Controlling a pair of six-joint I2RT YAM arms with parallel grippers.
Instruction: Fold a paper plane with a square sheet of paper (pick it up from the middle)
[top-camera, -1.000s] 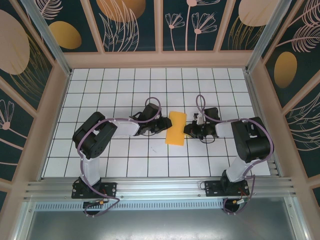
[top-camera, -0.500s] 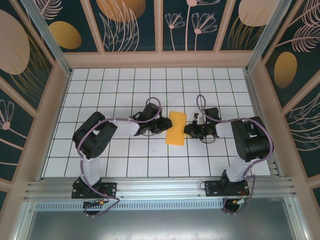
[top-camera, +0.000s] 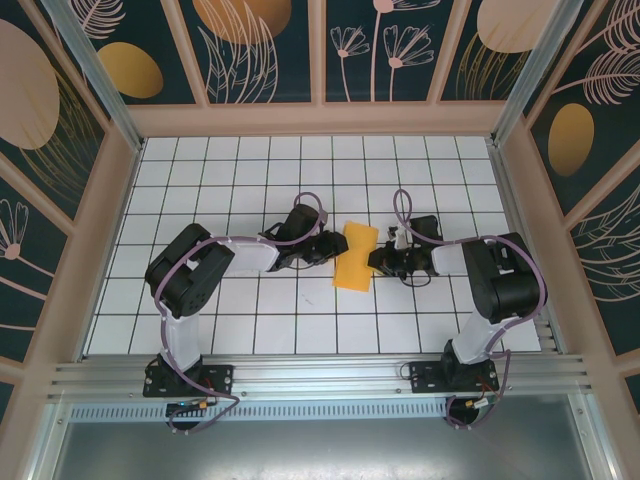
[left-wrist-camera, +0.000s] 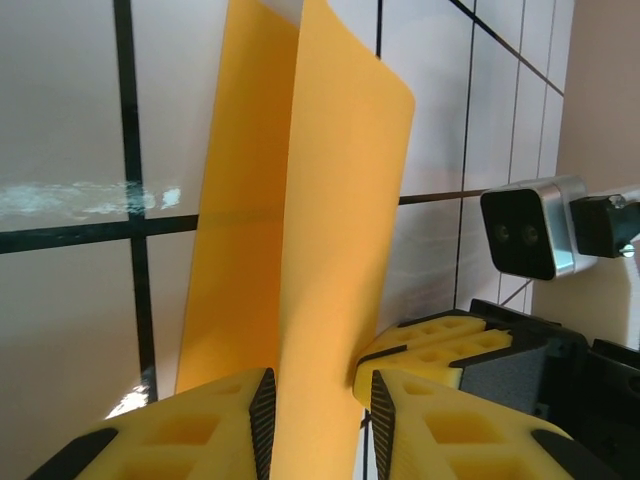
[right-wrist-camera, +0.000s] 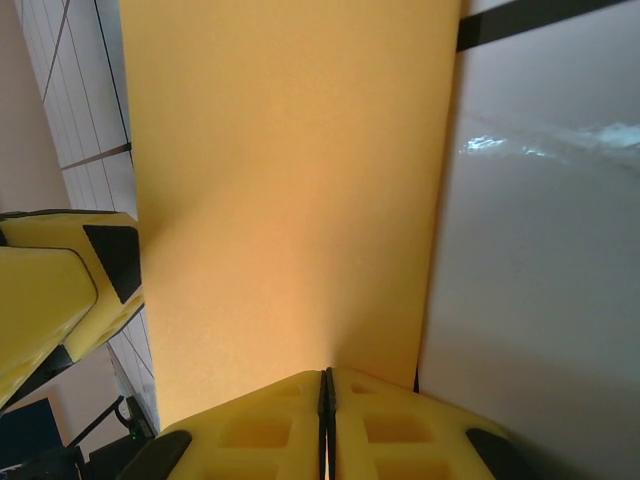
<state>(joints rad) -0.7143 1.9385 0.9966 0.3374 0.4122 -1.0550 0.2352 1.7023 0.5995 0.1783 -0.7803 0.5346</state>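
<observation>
The square sheet of paper (top-camera: 355, 257) lies near the middle of the white grid table (top-camera: 250, 180), between the two arms. From above it reads as a tall orange-yellow rectangle about one tile wide, so I judge it already doubled over. The left wrist view shows two layers (left-wrist-camera: 300, 250), the upper flap standing up off the lower one. The left gripper (top-camera: 328, 250) sits at the paper's left edge, its yellow fingers (left-wrist-camera: 230, 410) part-spread with the raised flap running between them and a gap on either side, so they are not yet clamped on it. The right gripper (top-camera: 383, 262) is at the right edge with its fingers pressed together (right-wrist-camera: 325, 385). Its tips meet the broad flat face of the sheet (right-wrist-camera: 290, 180), which looks more like pinning it down than pinching it. To do this fold well, the right tips should hold firm while the left closes fully on the flap and carries it across with the edges lined up, then flattens the crease without dragging the sheet. Hard to make out: whether the right tips actually touch the paper, where any crease runs, and the flap's far corner, which is cut off at the top of the left wrist view.
</observation>
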